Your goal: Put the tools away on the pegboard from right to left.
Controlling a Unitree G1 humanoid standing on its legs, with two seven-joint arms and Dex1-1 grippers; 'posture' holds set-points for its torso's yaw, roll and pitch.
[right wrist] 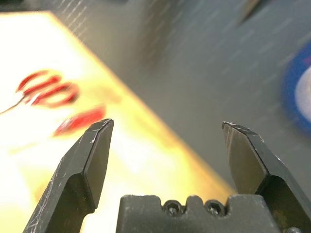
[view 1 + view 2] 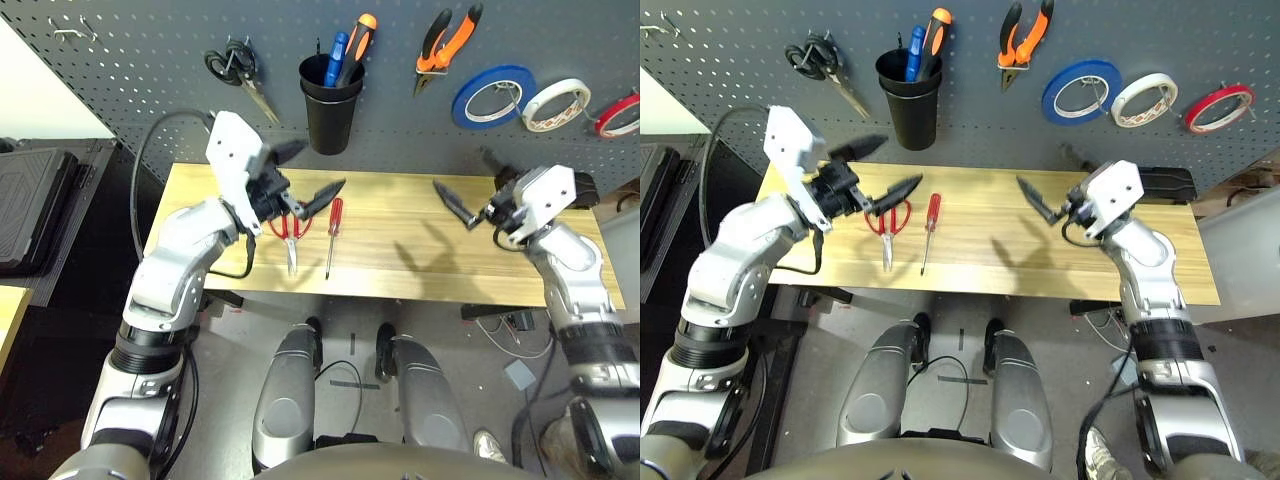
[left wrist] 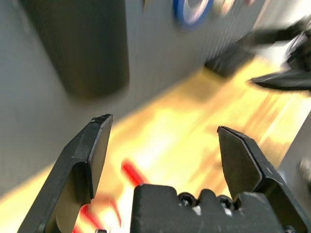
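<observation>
Left gripper (image 2: 308, 172): wide open, empty, above red-handled scissors (image 2: 290, 237);
Right gripper (image 2: 470, 188): wide open, empty;
Red-handled screwdriver (image 2: 333, 232): beside scissors on surface (image 2: 400, 250)

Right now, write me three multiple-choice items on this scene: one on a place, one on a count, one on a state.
1. Where is the red-handled screwdriver?
A. in the black cup holder
B. lying on the wooden table
C. in the right gripper

2. How many tape rolls hang on the pegboard?
A. one
B. two
C. three

3. How do the left gripper and the right gripper stand?
A. both open and empty
B. both shut
C. left shut on the scissors

Key: 1 B, it lies flat on the table beside the red-handled scissors. 2 C, blue tape roll, white tape roll and red tape ring hang there. 3 A, both wrist views show spread fingers with nothing between them.
</observation>
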